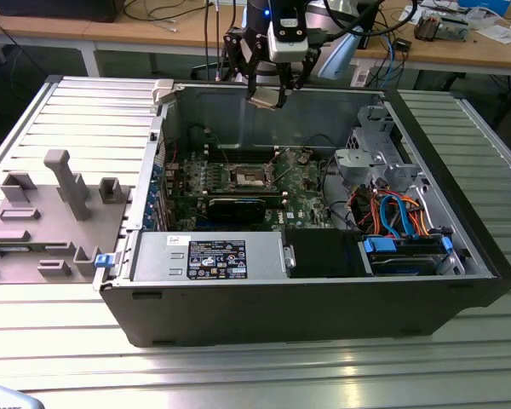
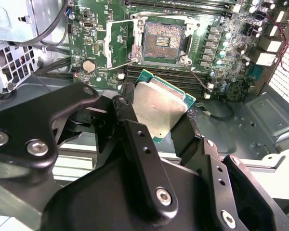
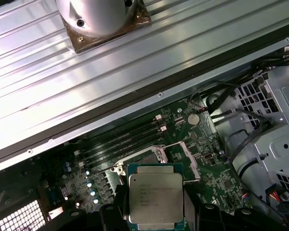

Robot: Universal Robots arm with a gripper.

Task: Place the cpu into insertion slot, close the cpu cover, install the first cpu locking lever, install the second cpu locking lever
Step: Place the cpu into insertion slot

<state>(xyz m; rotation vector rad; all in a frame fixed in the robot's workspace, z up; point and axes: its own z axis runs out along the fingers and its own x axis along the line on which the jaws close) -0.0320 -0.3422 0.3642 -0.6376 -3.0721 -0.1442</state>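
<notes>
Black jointed gripper (image 2: pixel 156 120) fingers (image 2: pixel 127 113), matte with bright screw heads, are clamped on opposite edges of the cpu (image 2: pixel 159 108), a flat square chip with a brushed silver-grey lid on a green rim. It sits tilted between them in the second wrist view and squarer in the first wrist view (image 3: pixel 156 197).

Beyond the chip lie long black memory slots (image 2: pixel 135 72), then the insertion slot (image 2: pixel 163 41), a dark square socket in a silver frame, its contact field exposed. Just beside it the cpu cover (image 2: pixel 118 41), a thin silver plate with a square window, stands swung open, green board showing through it. A round coin battery (image 2: pixel 89 65) sits near the cover on the green motherboard (image 2: pixel 221 62).

From the exterior view, a ribbed aluminium table (image 1: pixel 238 375) carries the open dark computer case (image 1: pixel 281 307). The gripper (image 1: pixel 266 95) hangs over the case's far wall, the chip (image 1: pixel 264 100) well apart from the socket (image 1: pixel 254 177) below. A grey power supply (image 1: pixel 209 256) lines the near wall, and a drive cage with orange and blue cables (image 1: pixel 400 213) crowds the exterior view's right. A grey moulded fixture (image 1: pixel 60 183) stands on the table at that view's left.
</notes>
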